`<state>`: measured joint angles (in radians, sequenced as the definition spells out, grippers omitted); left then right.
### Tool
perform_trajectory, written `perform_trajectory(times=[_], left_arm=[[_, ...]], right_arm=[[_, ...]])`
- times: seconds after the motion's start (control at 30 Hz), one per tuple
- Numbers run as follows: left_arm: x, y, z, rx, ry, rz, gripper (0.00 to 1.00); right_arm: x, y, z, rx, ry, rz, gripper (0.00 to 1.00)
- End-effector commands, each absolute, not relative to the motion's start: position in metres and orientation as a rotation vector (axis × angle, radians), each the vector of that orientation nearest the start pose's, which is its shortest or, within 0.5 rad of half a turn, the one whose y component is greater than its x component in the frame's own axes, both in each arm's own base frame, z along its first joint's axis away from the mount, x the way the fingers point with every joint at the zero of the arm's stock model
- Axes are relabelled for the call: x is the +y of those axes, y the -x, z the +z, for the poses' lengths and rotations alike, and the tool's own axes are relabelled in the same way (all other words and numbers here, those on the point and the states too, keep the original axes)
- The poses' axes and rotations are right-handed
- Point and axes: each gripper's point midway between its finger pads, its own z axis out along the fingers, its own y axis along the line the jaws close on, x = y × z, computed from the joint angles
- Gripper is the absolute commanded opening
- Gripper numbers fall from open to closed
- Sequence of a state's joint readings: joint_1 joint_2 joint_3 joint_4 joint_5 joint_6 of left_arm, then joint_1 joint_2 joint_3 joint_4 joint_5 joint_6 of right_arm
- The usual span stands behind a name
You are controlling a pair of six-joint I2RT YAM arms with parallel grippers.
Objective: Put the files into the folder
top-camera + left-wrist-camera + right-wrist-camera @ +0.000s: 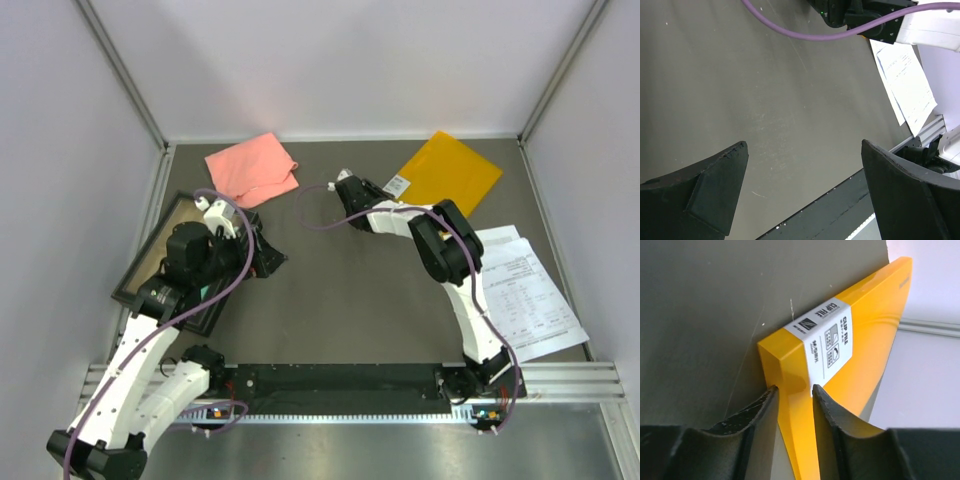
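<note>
Right hand closing on folder edge — files lie well apart; left hand spread wide, empty.

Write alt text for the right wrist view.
The right gripper is closing on the near edge of the yellow folder, one black jaw on each side. A white label reading CLIP FILE sits near that edge; the grey table lies to the left.

Right gripper closing on edge of yellow folder; white label on cover, grey table beside
</note>
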<state>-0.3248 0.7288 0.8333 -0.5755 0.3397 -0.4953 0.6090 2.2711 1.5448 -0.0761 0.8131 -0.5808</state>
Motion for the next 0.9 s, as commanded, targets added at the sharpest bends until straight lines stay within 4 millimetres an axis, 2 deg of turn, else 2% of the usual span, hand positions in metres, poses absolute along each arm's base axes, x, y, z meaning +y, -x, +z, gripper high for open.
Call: perform_trajectory(times=[0.0, 0.1, 0.2, 0.23, 0.3, 0.37, 0.4, 0.43, 0.5, 0.53, 0.57, 0.63, 0.7, 0.73, 0.8, 0.83, 0.87], left_arm=[[-0.157, -0.219, 0.248, 2.060, -0.079, -0.856, 0.98], [-0.156, -0.219, 0.249, 2.062, -0.082, -0.847, 0.98], [-0.154, -0.218, 0.251, 2.064, -0.084, -0.837, 0.98], [-0.154, -0.218, 0.251, 2.061, -0.085, -0.832, 0.98], [-0.150, -0.219, 0.253, 2.062, -0.080, -0.809, 0.98], [-0.140, -0.223, 0.256, 2.059, -0.059, -0.731, 0.98], [-0.134, -0.225, 0.258, 2.055, -0.041, -0.693, 0.99], [-0.129, -0.227, 0.260, 2.050, -0.039, -0.654, 0.98], [-0.112, -0.231, 0.269, 2.034, 0.015, -0.554, 0.98], [-0.107, -0.231, 0.274, 2.016, 0.016, -0.522, 0.98], [-0.102, -0.232, 0.283, 1.994, 0.031, -0.497, 0.99], [-0.089, -0.232, 0.292, 1.953, 0.067, -0.435, 0.99], [-0.081, -0.229, 0.305, 1.904, 0.088, -0.410, 0.98], [-0.078, -0.227, 0.307, 1.897, 0.101, -0.401, 0.99], [-0.072, -0.224, 0.311, 1.874, 0.130, -0.388, 0.99], [-0.066, -0.223, 0.309, 1.876, 0.163, -0.366, 0.99], [-0.062, -0.221, 0.307, 1.873, 0.183, -0.350, 0.98]], right_arm=[[0.169, -0.515, 0.047, 2.003, 0.862, -0.979, 0.32], [0.167, -0.521, 0.046, 1.977, 0.851, -1.003, 0.29], [0.166, -0.527, 0.050, 1.933, 0.846, -1.050, 0.15], [0.165, -0.527, 0.052, 1.928, 0.844, -1.062, 0.07], [0.172, -0.527, 0.064, 1.915, 0.836, -1.058, 0.00], [0.180, -0.522, 0.087, 1.891, 0.828, -1.035, 0.00], [0.194, -0.517, 0.096, 1.869, 0.837, -1.006, 0.00], [0.200, -0.511, 0.118, 1.847, 0.825, -0.980, 0.00], [0.222, -0.498, 0.129, 1.843, 0.854, -0.904, 0.00], [0.226, -0.488, 0.134, 1.870, 0.905, -0.889, 0.00], [0.233, -0.485, 0.143, 1.886, 0.863, -0.837, 0.00], [0.247, -0.471, 0.148, 1.910, 0.887, -0.783, 0.00], [0.252, -0.455, 0.154, 1.937, 0.888, -0.744, 0.00], [0.261, -0.444, 0.151, 1.940, 0.916, -0.721, 0.00], [0.266, -0.423, 0.152, 1.966, 0.930, -0.682, 0.00], [0.268, -0.410, 0.146, 1.985, 0.958, -0.657, 0.00], [0.279, -0.394, 0.144, 1.995, 0.951, -0.607, 0.00]])
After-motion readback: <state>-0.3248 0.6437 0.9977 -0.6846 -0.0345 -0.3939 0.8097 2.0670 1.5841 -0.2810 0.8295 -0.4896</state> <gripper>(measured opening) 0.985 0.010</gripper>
